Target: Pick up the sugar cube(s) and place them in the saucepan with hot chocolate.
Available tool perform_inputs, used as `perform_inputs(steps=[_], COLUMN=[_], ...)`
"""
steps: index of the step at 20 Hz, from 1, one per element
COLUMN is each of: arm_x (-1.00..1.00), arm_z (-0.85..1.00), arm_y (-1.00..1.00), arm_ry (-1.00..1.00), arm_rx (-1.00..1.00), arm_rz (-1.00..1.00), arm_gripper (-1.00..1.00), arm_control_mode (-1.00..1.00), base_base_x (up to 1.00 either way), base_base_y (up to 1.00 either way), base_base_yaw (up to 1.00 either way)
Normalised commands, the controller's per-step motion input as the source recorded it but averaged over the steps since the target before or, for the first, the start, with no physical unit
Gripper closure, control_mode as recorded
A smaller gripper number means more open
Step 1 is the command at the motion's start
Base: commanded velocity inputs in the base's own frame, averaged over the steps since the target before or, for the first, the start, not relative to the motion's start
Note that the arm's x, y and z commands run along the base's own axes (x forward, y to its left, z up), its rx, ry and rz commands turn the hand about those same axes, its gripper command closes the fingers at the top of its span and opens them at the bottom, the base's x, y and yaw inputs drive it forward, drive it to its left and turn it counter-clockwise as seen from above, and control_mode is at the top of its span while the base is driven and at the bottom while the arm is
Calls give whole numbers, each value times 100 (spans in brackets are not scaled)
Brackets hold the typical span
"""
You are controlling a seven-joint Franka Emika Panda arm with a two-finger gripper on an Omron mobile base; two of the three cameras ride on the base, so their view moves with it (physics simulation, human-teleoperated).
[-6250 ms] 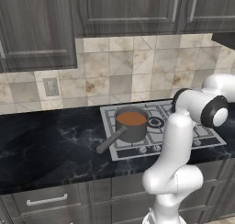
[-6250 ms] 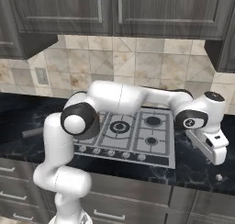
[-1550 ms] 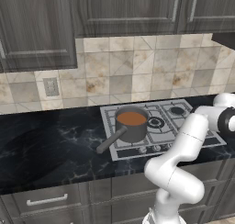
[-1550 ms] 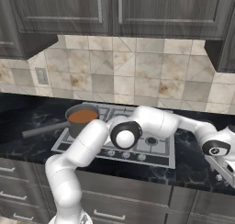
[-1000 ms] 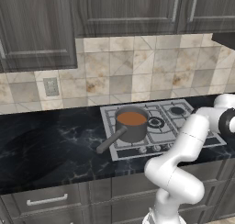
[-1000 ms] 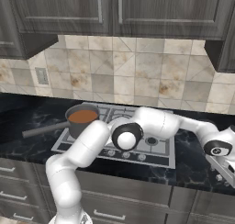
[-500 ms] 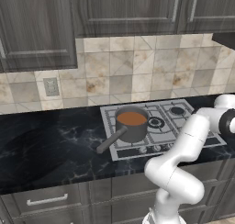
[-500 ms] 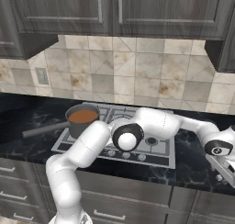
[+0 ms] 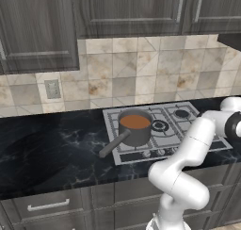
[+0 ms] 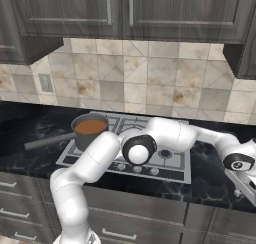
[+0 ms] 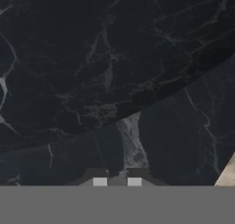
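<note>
Since the earlier frames the arm has swung from over the stove out to the far right and lowered its hand to the table, while the saucepan sits where it did, on the front left burner with reddish-brown liquid inside and its handle pointing out toward the front left. In the hand view the gripper points at the dark marbled table, its two fingertips drawn close with only a narrow gap between them; the jaws are shut. Whether the sugar cube is caught between them cannot be told, as the cube can be made out only as a small white spot close under the hand in the right base view. In the right base view the hand sits low at the far right, near the table's front edge and well apart from the saucepan. Judged progress: at best the grasp has just been made; lift, carry across the stove and release over the pan all remain. Room for movement: the path back runs leftward over the burners with nothing standing in between, cabinets hang high above, and the table edge lies close to the hand, visible at the hand view's lower right corner.
</note>
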Motion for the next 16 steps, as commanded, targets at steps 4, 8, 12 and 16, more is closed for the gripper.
perform_inputs(steps=[4, 8, 12, 16], arm_x=[-11, -19, -16, -17], arm_z=[0, 1, 19, 39], arm_y=[0, 4, 17, 52], arm_ry=[0, 0, 0, -1], arm_rx=[0, 0, 0, 0], arm_rz=[-4, -8, -12, -10], arm_gripper=[100, 100, 100, 100], arm_control_mode=[-100, -100, -100, -100], base_base_x=[0, 0, 0, 0], base_base_y=[0, 0, 0, 0], base_base_yaw=[0, 0, 0, 0])
